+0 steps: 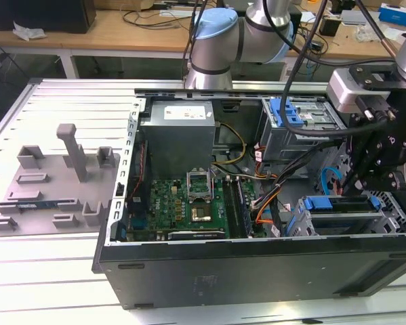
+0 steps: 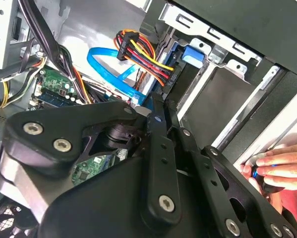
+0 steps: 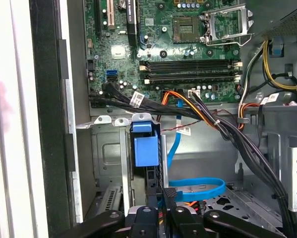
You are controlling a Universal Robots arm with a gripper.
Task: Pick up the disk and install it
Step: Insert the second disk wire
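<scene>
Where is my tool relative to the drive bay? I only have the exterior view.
Observer: In the first wrist view, the tool sits in line with a blue plastic piece standing in the bay slot.
Operator: Any cables close by?
Observer: A blue flat cable loops right beside the tool.
Operator: Anything else nearby?
Observer: In the second wrist view, a person's hand is at the case edge.

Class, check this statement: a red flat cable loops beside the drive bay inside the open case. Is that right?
Not quite. The flat cable beside the drive bay is blue, not red, as the first wrist view shows. The rest holds.
</scene>
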